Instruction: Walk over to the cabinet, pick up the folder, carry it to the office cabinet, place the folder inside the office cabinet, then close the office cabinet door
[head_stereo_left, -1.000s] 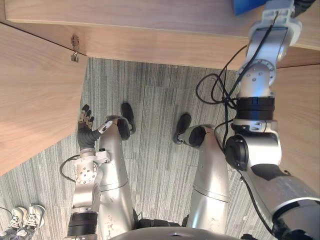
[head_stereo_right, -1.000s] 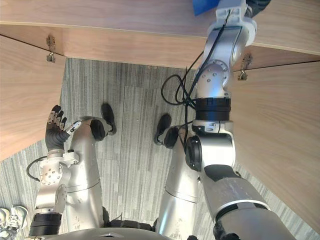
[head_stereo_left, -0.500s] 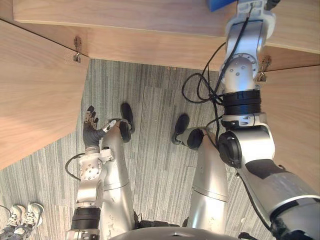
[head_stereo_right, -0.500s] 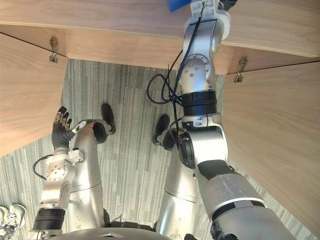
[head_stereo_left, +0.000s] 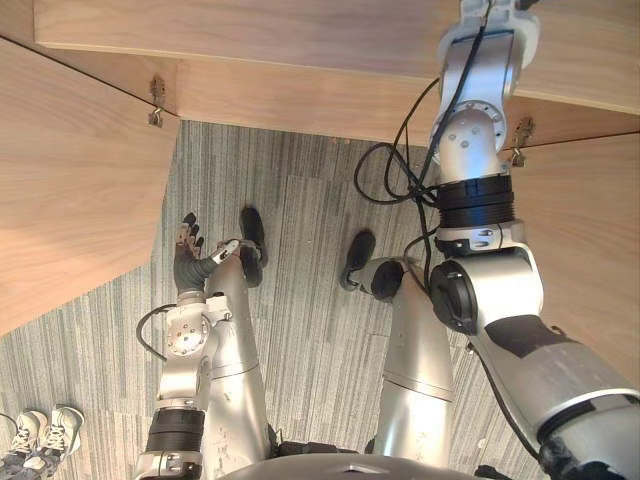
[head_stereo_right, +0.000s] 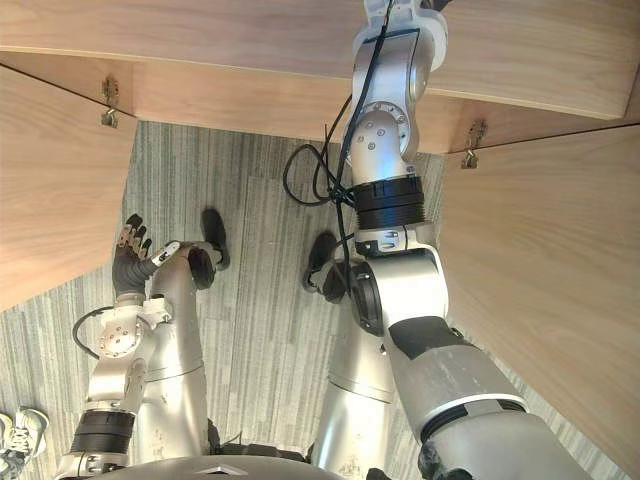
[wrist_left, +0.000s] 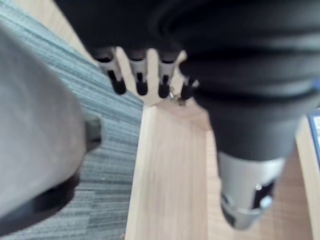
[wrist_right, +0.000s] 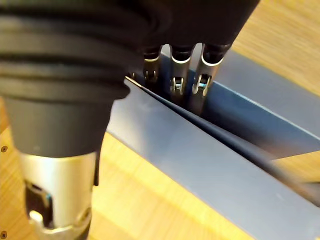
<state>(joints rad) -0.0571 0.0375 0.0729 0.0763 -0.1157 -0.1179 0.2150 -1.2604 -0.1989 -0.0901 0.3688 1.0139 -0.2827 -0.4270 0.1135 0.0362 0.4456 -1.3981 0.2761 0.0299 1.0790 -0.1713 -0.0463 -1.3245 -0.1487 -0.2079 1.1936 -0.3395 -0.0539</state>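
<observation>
Right arm up over the front edge of the office cabinet (head_stereo_left: 250, 40). Wrist view: right hand (wrist_right: 179, 75) is pushed into the fold of the blue folder (wrist_right: 200, 170), which lies against the wooden shelf (wrist_right: 150, 215). The hand is opening, letting go of it. Left hand (head_stereo_left: 186, 250) hangs low at my side over the carpet, fingers (wrist_left: 140, 75) straight, holding nothing. I judge this to be the placing step. To do it well: settle the folder flat and well behind the shelf edge, let go fully, and draw the hand straight out so the cover isn't dragged along. Both doors (head_stereo_left: 70, 180) stand wide; mind the hinges (head_stereo_left: 155, 103).
</observation>
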